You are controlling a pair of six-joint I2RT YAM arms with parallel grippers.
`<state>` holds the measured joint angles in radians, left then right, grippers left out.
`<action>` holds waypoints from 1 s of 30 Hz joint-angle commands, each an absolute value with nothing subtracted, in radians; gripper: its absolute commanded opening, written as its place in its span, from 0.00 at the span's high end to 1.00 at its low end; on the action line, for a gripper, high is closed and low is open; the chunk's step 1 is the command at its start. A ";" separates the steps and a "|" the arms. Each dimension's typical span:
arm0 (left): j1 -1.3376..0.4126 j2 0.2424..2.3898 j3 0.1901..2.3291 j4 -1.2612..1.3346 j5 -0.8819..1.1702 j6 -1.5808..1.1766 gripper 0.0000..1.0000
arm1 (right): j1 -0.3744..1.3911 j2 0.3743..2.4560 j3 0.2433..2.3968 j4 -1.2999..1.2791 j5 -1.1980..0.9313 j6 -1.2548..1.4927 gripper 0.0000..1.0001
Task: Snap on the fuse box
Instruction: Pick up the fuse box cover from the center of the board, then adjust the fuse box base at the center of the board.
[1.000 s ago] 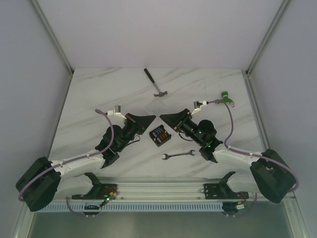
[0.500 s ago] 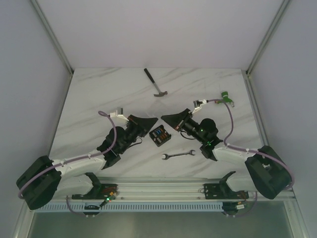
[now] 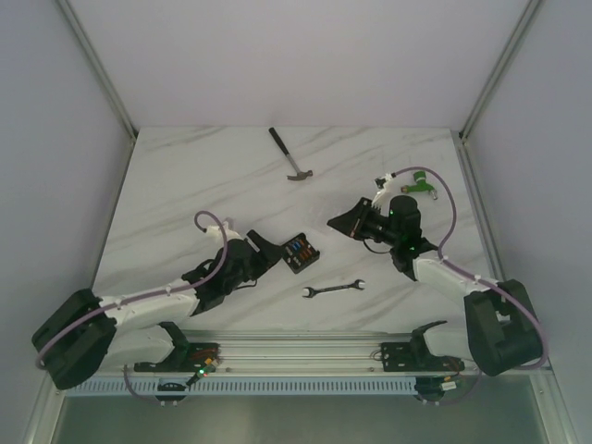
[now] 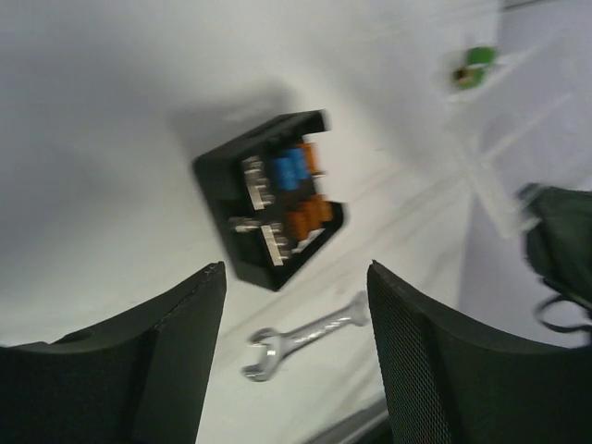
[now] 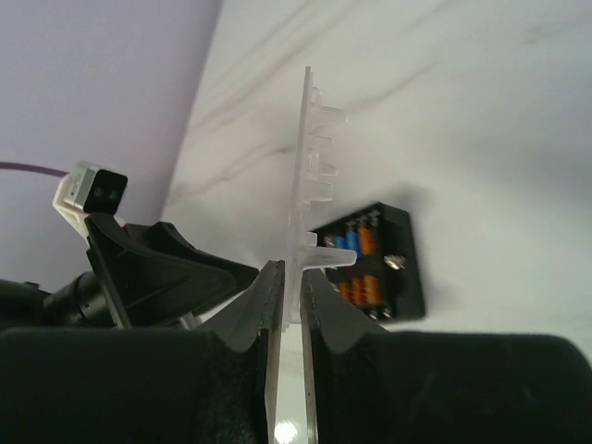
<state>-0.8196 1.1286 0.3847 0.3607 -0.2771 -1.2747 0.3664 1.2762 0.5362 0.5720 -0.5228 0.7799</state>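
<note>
From above, we see the fuse box (image 3: 300, 252) lying open near the middle of the marble table (image 3: 185, 176). A wrench (image 3: 333, 289) is just beside it toward the near edge, and a hammer (image 3: 289, 154) lies well apart. The left gripper (image 3: 262, 246) is just left of the box, and the right gripper (image 3: 344, 223) is to its right, apart from it.

In the left wrist view, its fingers (image 4: 176, 342) are spread and empty.

In the right wrist view, the fingers (image 5: 259, 305) pinch a clear lid (image 5: 305, 176) edge-on, with the box beyond.
</note>
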 commanded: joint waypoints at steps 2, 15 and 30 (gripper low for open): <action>-0.818 1.251 0.462 0.214 -0.316 -1.211 0.29 | 0.321 1.265 0.561 0.438 -0.634 0.638 1.00; -0.774 1.511 0.606 0.158 -0.366 -1.091 0.56 | 0.303 1.265 0.573 0.376 -0.662 0.561 1.00; -0.648 1.650 0.782 0.158 -0.287 -0.728 0.70 | 0.304 1.336 0.674 0.264 -0.811 0.464 1.00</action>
<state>-0.6739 1.6081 0.7155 0.1776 -0.3176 -0.9165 0.3065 1.2957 0.6159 0.3008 -0.7040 0.5110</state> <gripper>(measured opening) 0.307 0.171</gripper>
